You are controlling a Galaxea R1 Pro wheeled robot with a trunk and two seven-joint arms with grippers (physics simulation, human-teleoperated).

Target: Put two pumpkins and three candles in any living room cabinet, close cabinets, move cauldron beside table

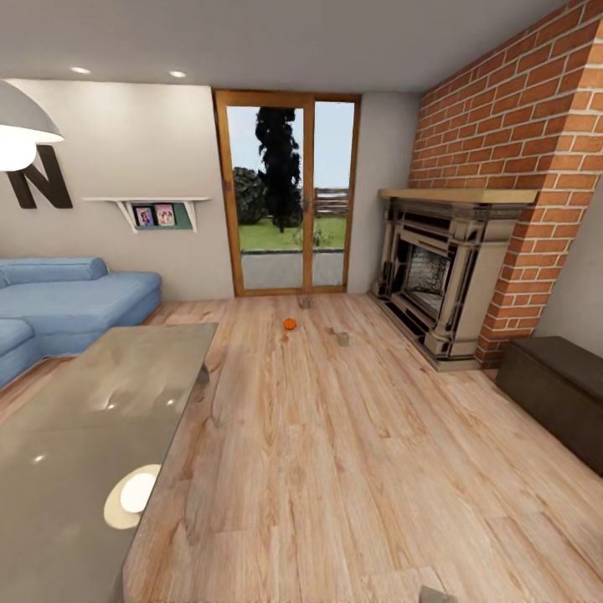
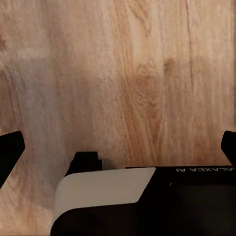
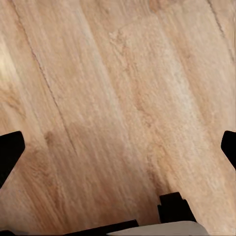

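We see the cabinet point(image 1: 559, 394) cut off at the right edge and the surface point(image 1: 92, 435) at the lower left. Near the pumpkin point(image 1: 289, 323), two small grey objects point(image 1: 342, 338) are too small to identify.

Wall point(image 1: 109, 151): "N"; robot body point(image 2: 196, 196): mirrored "GALAXEA"

- Pumpkin point(image 1: 289, 323): small, orange, on the floor before the glass door.
- Candle point(image 1: 342, 338): grey stub, right of the pumpkin.
- Table point(image 1: 75, 435): glossy, left of the pumpkin.
- Cabinet point(image 1: 557, 394): dark, shut, far right.
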